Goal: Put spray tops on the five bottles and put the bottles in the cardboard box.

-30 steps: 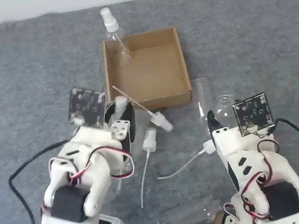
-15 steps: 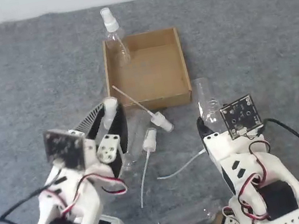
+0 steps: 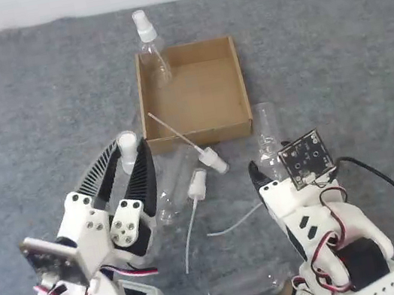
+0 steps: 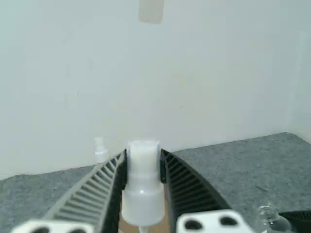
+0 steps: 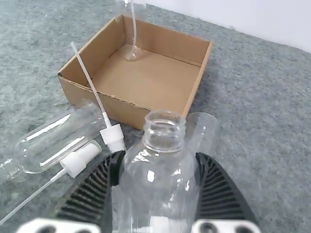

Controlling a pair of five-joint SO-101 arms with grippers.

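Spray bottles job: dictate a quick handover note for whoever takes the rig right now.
Left end effector: shut on a spray top, raised off the table.
Right end effector: shut on an open bottle, upright.
Done: one capped bottle stands in the box, at a far corner.
To do: cap the held bottle and box it. Three more bottles without tops lie on the table: one by the box front, one at its near corner, one between the arm bases. Three loose tops lie between the arms.
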